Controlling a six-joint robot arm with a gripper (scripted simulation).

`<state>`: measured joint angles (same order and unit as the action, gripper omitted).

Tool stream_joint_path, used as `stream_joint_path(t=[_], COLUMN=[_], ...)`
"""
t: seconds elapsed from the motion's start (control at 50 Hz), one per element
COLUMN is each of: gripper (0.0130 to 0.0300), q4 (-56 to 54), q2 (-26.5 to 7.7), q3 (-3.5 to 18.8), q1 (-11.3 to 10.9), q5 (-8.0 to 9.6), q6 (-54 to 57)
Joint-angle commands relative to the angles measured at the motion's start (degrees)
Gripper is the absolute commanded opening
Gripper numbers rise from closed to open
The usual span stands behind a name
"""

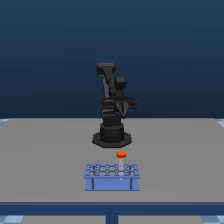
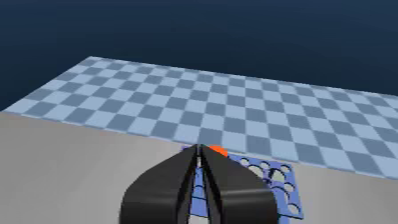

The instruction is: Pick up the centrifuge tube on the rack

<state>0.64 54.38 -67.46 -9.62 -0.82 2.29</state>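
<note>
On the rack (image 1: pixel 111 177), unlabelled centrifuge tube (image 1: pixel 121 156).

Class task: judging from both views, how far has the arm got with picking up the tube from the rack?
Nothing looks done yet: the centrifuge tube stands upright in the rack. In the exterior view the arm is folded above its base, away from the rack. The gripper has its jaws nearly together and holds nothing. Reaching, gripping and lifting all remain.
</note>
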Motion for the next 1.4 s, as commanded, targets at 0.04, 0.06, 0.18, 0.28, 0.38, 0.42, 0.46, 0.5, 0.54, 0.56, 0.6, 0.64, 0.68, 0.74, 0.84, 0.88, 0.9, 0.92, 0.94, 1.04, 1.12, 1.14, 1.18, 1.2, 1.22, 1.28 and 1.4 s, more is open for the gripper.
stream_joint_path(t=[0.04, 0.06, 0.18, 0.28, 0.38, 0.42, 0.46, 0.5, 0.54, 0.56, 0.6, 0.64, 0.68, 0.74, 0.84, 0.88, 0.9, 0.92, 0.94, 1.04, 1.12, 1.14, 1.18, 1.2, 1.22, 1.28, 1.4], gripper=[0.03, 0.03, 0.03, 0.03, 0.03, 0.03, 0.03, 0.03, 0.03, 0.03, 0.03, 0.03, 0.03, 0.03, 0.03, 0.03, 0.03, 0.03, 0.03, 0.03, 0.03, 0.03, 0.03, 0.03, 0.03, 0.03, 0.03], q4=[0.0, 0.0, 0.0, 0.0, 0.0, 0.0, -0.06, -0.06, -0.23, -0.51, -0.51, -0.91, -1.41, -2.03, -3.58, -4.52, -4.52, -5.57, -5.57, -7.99, -10.84, -10.84, -12.43, -12.43, -14.12, -15.92, -19.83], q2=[0.0, 0.0, 0.0, 0.0, 0.0, 0.0, -0.01, -0.01, -0.03, -0.07, -0.07, -0.12, -0.19, -0.28, -0.5, -0.63, -0.63, -0.79, -0.79, -1.16, -1.62, -1.62, -1.89, -1.89, -2.19, -2.52, -3.31], q3=[0.0, 0.0, 0.0, 0.0, 0.0, 0.0, 0.0, 0.0, 0.01, 0.01, 0.01, 0.03, 0.04, 0.06, 0.1, 0.13, 0.13, 0.16, 0.16, 0.24, 0.34, 0.34, 0.4, 0.4, 0.47, 0.54, 0.73], q1=[0.0, 0.0, 0.0, 0.0, 0.0, 0.0, 0.0, 0.0, 0.0, -0.01, -0.01, -0.01, -0.01, -0.02, -0.04, -0.04, -0.04, -0.06, -0.06, -0.08, -0.11, -0.11, -0.13, -0.13, -0.15, -0.17, -0.21], q5=[0.0, 0.0, 0.0, 0.0, 0.0, 0.0, 0.0, 0.0, -0.01, -0.03, -0.03, -0.05, -0.08, -0.12, -0.22, -0.28, -0.28, -0.34, -0.34, -0.5, -0.7, -0.7, -0.81, -0.81, -0.94, -1.08, -1.41], q6=[0.0, 0.0, 0.0, 0.0, 0.0, 0.0, 0.06, 0.06, 0.22, 0.5, 0.5, 0.89, 1.38, 1.98, 3.49, 4.41, 4.41, 5.43, 5.43, 7.78, 10.55, 10.55, 12.09, 12.09, 13.73, 15.46, 19.22])
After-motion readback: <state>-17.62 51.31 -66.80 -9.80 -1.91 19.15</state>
